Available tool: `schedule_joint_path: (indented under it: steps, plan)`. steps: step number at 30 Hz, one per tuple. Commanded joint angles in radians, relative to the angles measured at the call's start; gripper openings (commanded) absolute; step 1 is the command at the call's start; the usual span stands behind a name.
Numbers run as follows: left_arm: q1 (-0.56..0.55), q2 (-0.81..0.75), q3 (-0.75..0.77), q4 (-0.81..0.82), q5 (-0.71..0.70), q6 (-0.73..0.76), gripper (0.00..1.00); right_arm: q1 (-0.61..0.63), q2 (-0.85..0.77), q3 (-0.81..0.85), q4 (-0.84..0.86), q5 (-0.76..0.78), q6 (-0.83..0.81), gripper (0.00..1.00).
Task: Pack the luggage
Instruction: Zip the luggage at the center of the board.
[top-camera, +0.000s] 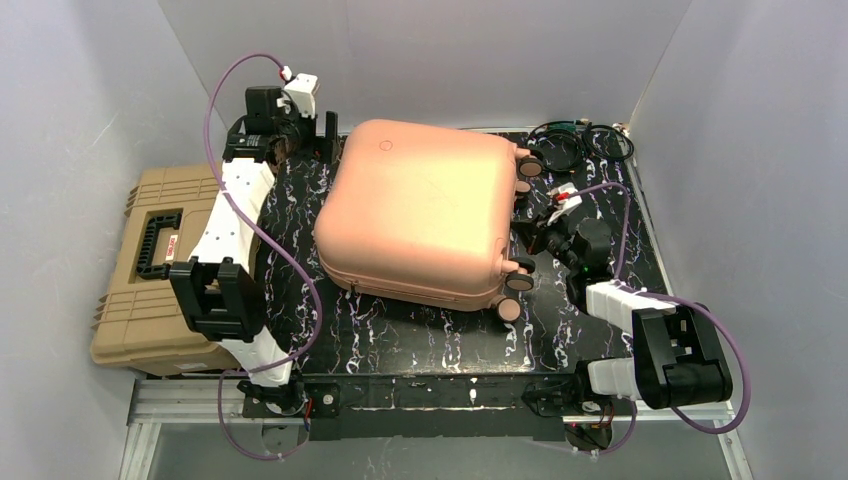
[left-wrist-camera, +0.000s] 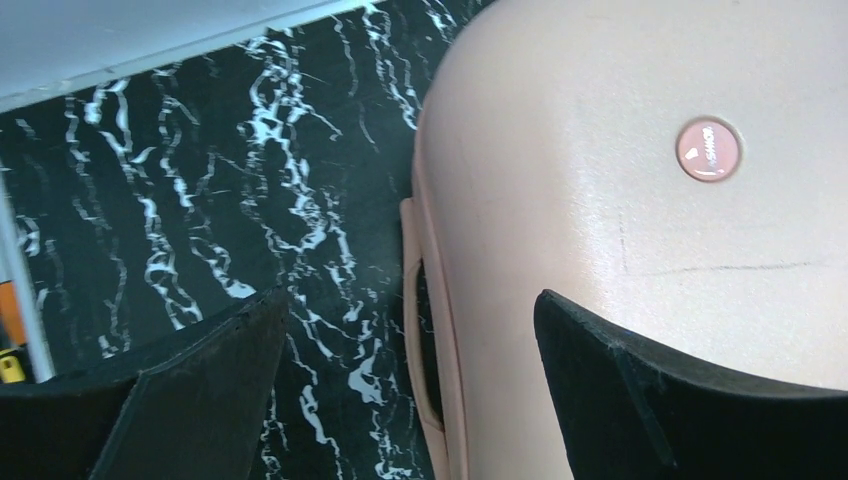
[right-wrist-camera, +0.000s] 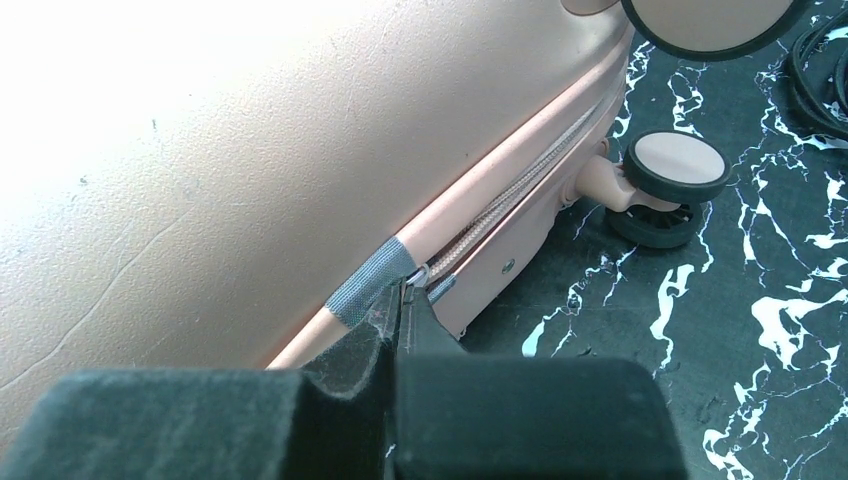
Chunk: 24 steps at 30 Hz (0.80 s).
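The luggage (top-camera: 420, 215), a peach-pink hard-shell suitcase, lies closed and flat on the black marbled table (top-camera: 400, 340), with its wheels (top-camera: 519, 282) to the right. My left gripper (top-camera: 322, 130) hovers at its back left corner. In the left wrist view the gripper (left-wrist-camera: 408, 300) is open, one finger over the table and the other over the shell near the round logo (left-wrist-camera: 708, 149), holding nothing. My right gripper (top-camera: 530, 238) is at the wheel side. In the right wrist view it (right-wrist-camera: 410, 288) is shut on the zipper pull (right-wrist-camera: 422, 270), beside a grey tape tab (right-wrist-camera: 365, 285) on the seam.
A tan ribbed toolbox (top-camera: 150, 270) with a black handle sits off the table's left edge beside the left arm. Black coiled cables (top-camera: 580, 145) lie at the back right corner. White walls close in the back and both sides.
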Motion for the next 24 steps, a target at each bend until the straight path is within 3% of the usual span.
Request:
schedule_joint_path:
  steps: [1,8,14,24]
  plan:
    - [0.002,-0.083,0.007,0.019,-0.086,0.003,0.92,0.076,-0.052,0.069,0.186,-0.063,0.034,0.01]
    - [-0.075,-0.166,-0.025,-0.009,0.011,0.151,0.92,0.122,-0.048,0.082,0.126,-0.005,-0.030,0.01]
    - [-0.273,-0.252,-0.078,-0.111,0.074,0.359,0.94,0.106,0.039,0.063,0.121,0.013,-0.029,0.01]
    - [-0.552,-0.208,0.005,-0.242,0.151,0.431,0.95,0.053,0.131,0.054,0.172,-0.083,-0.019,0.01]
